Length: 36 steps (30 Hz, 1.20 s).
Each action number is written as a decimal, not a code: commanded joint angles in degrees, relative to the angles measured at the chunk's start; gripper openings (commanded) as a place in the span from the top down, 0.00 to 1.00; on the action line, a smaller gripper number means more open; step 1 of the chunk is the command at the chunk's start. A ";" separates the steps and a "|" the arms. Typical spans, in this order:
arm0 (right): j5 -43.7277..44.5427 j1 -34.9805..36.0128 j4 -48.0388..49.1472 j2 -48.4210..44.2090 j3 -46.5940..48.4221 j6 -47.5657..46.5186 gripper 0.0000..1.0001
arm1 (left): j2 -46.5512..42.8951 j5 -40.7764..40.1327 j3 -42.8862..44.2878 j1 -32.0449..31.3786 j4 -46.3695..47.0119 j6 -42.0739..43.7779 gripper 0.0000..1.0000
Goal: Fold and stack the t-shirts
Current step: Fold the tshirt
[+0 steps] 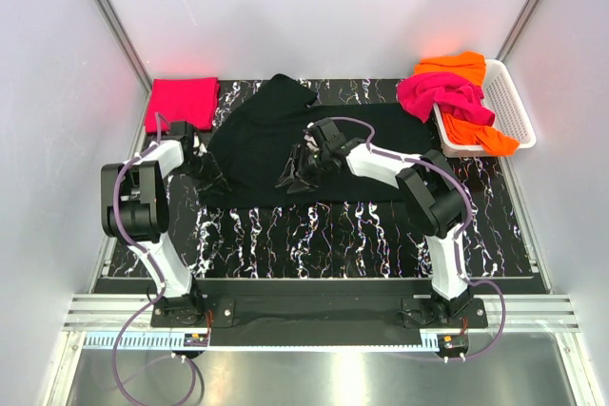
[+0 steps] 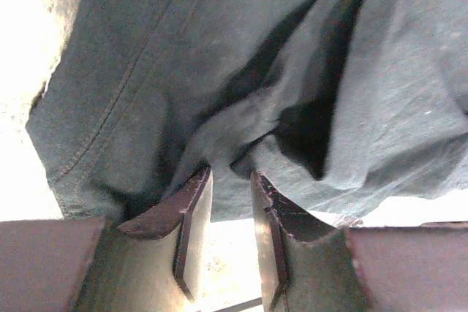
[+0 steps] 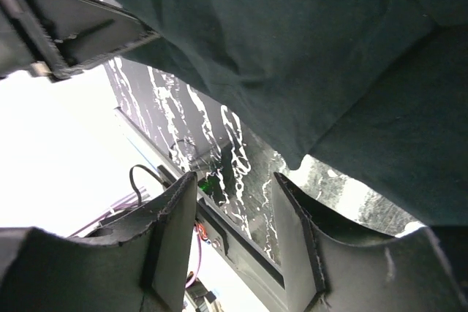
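Note:
A large black t-shirt lies spread across the middle of the marbled table. My left gripper is at the shirt's left edge. In the left wrist view its jaws stand narrow on a puckered fold of the black t-shirt. My right gripper hovers over the shirt's near edge. In the right wrist view it is open with nothing between the fingers, and the black t-shirt hangs just beyond the tips. A red-pink t-shirt lies folded at the back left. The magenta t-shirt and the orange t-shirt are piled at the basket.
The white lattice basket stands at the back right, with shirts spilling over its left rim. Pale walls close the table in on both sides and at the back. The marbled table shows bare between the shirt and the arm bases.

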 commanded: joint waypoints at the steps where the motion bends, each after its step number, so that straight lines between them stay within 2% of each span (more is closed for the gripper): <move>1: -1.95 0.60 0.21 0.97 -0.19 -0.21 0.49 | 0.32 1.08 2.84 0.24 2.25 -0.34 0.68; 6: -2.22 0.60 0.21 1.41 -0.37 -0.03 0.50 | 0.24 1.70 2.75 -0.20 3.04 -0.87 0.69; 8: -2.39 0.60 0.21 1.76 -0.45 0.32 0.50 | 0.32 1.70 2.75 -0.38 3.04 -1.05 0.64; 11: -2.57 0.69 0.12 2.20 -0.28 0.93 0.50 | 1.29 2.22 2.40 -0.64 3.13 -1.22 0.63; 15: -2.57 0.78 0.21 2.55 -0.37 1.20 0.52 | 1.73 3.01 2.31 -0.99 4.01 -1.40 0.71; 22: -3.10 1.57 0.30 3.60 -0.45 1.55 0.56 | 2.52 3.10 2.93 -1.87 4.27 -1.66 0.72; 31: -3.10 1.84 0.39 4.13 -0.63 2.25 0.54 | 0.41 1.87 2.58 -1.79 4.19 -1.66 0.83; 35: -3.01 1.92 0.30 4.13 -1.33 2.34 0.53 | 0.15 2.66 3.10 -1.87 4.10 -1.92 0.99; 36: -3.27 1.92 0.30 4.31 -1.33 2.43 0.53 | -0.03 2.84 3.19 -1.87 4.19 -1.93 1.00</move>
